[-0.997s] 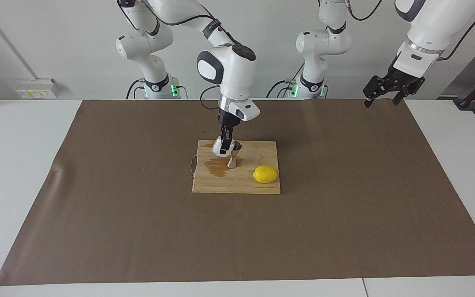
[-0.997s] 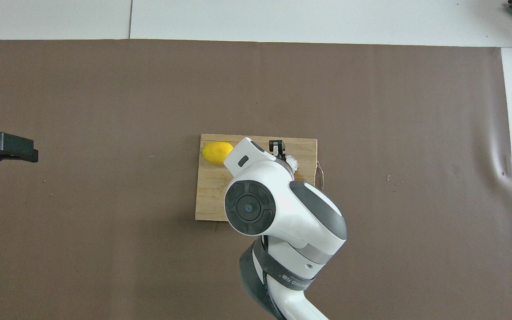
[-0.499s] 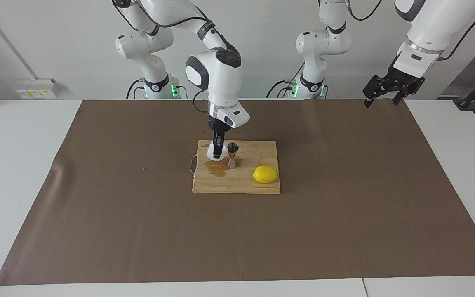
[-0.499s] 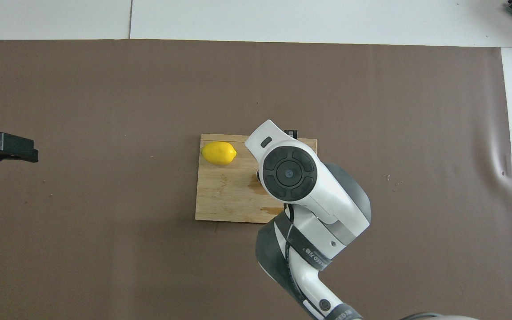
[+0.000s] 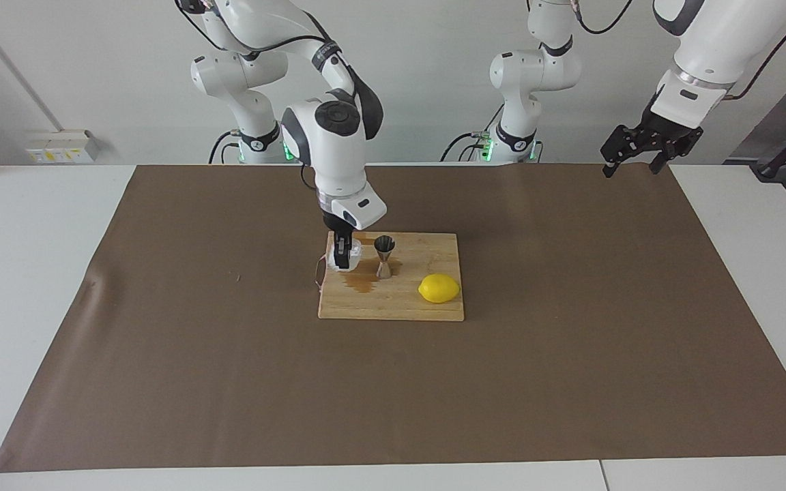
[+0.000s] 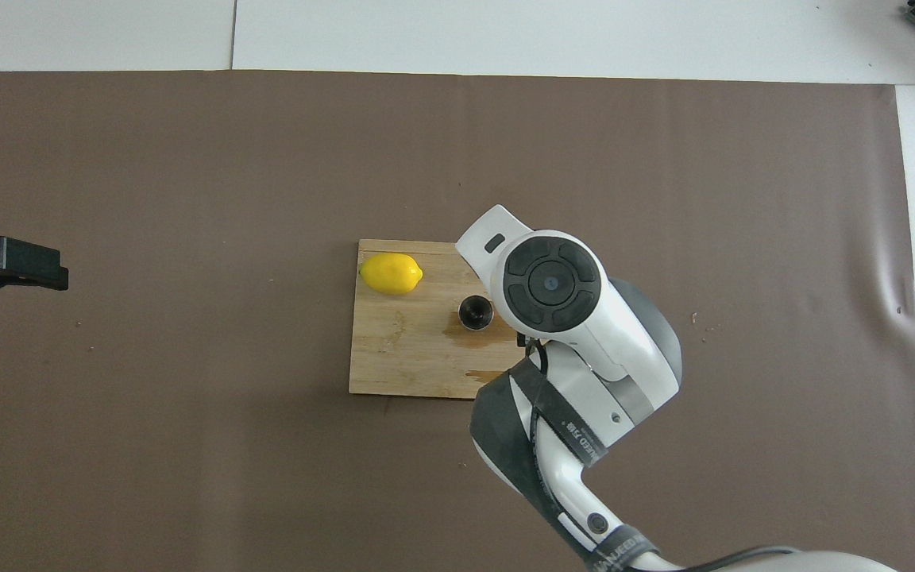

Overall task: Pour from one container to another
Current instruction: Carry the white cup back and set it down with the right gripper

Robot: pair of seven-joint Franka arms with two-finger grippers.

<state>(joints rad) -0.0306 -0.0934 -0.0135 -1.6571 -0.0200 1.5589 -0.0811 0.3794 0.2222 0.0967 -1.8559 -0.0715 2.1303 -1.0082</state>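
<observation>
One crinkled cup (image 5: 350,254) being held beside the steel jigger (image 5: 384,256).
Right gripper (image 5: 342,260) jaws are pinching it over the cutting board (image 5: 427,307); left gripper (image 5: 647,149) jaws are hanging spread, waiting.

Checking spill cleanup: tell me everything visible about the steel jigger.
The jigger is small, shiny steel, hourglass-shaped: two cones joined at a narrow waist. It stands upright on the wooden cutting board, open mouth up, dark inside from overhead. A brown puddle spreads on the board around its base. The lemon lies beside it, apart, toward the left arm's end. The crinkled cup, held by the right gripper, sits apart from it. Nothing grips the jigger.
</observation>
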